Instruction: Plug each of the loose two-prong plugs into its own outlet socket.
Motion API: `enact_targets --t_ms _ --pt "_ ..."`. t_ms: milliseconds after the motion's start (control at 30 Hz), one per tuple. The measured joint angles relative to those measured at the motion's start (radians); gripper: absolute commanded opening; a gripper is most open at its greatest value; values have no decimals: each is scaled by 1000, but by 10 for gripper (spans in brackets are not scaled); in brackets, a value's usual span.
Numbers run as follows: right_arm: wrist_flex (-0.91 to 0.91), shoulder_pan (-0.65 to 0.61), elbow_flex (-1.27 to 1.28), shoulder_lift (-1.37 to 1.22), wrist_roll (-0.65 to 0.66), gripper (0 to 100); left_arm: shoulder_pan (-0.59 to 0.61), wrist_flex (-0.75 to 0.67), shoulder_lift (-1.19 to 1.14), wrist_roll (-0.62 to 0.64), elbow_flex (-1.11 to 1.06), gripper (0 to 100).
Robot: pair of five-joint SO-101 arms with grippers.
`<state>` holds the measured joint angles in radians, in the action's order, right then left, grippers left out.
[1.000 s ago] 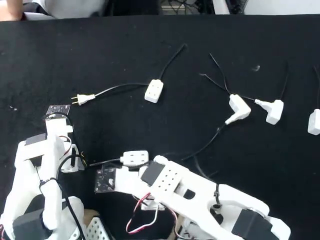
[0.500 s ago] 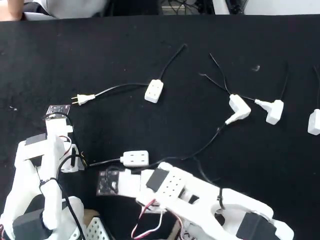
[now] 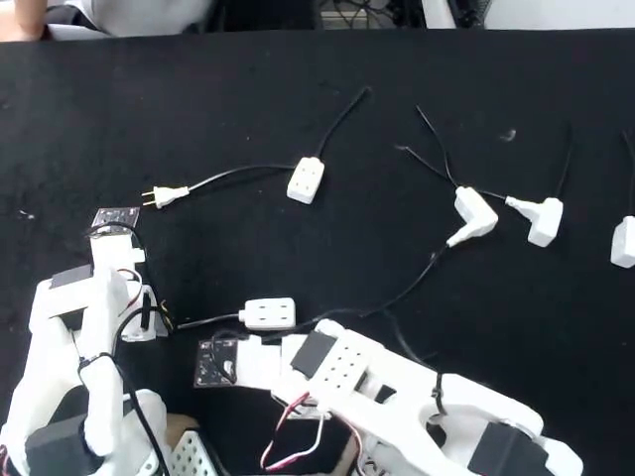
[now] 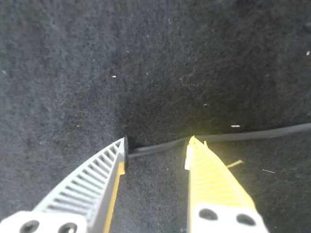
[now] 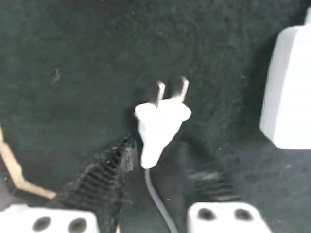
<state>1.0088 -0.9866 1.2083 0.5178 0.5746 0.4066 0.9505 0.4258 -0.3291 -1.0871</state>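
Observation:
In the right wrist view a white two-prong plug lies on the black cloth between the fingers of my right gripper, which is open and not touching it. A white outlet socket lies just beside the plug. From above, this socket sits just beyond my right gripper. My left gripper is open and straddles a black cable; in the high view it is at the near left. A second plug and a second socket lie farther back.
Two more white plugs, each plugged into a white socket, and one more white socket lie at the right, with thin black cables trailing between them. Both arm bodies take up the near edge of the black table.
My right arm has drawn back a little toward the near edge of the table. The left arm and the plugs and sockets farther back have not moved.

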Motion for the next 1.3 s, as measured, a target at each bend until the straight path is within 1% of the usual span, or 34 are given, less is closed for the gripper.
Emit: enact_targets --t_ms 133,200,333,433,533,633,733,833,967,1067,1300 --pt "49 17 -31 -9 8 10 0 0 0 0 0 202" --pt "112 66 -78 12 11 10 0 0 0 0 0 202" --pt "249 167 -203 123 61 10 0 0 0 0 0 202" --pt "275 259 -249 253 66 10 0 44 0 0 26 202" --pt "206 331 -233 397 49 10 11 118 -11 -20 75 202" --pt "66 344 -133 516 15 10 43 166 55 -69 77 202" --pt "-44 334 -29 545 17 10 69 184 203 -77 77 202" --pt "-100 305 0 537 17 10 49 245 393 -54 77 202" --pt "-150 299 0 474 17 10 -74 299 637 61 77 202" --pt "-189 299 0 420 -46 10 -209 310 758 140 77 202" --pt "-250 299 0 376 -210 10 -512 311 835 330 77 202"
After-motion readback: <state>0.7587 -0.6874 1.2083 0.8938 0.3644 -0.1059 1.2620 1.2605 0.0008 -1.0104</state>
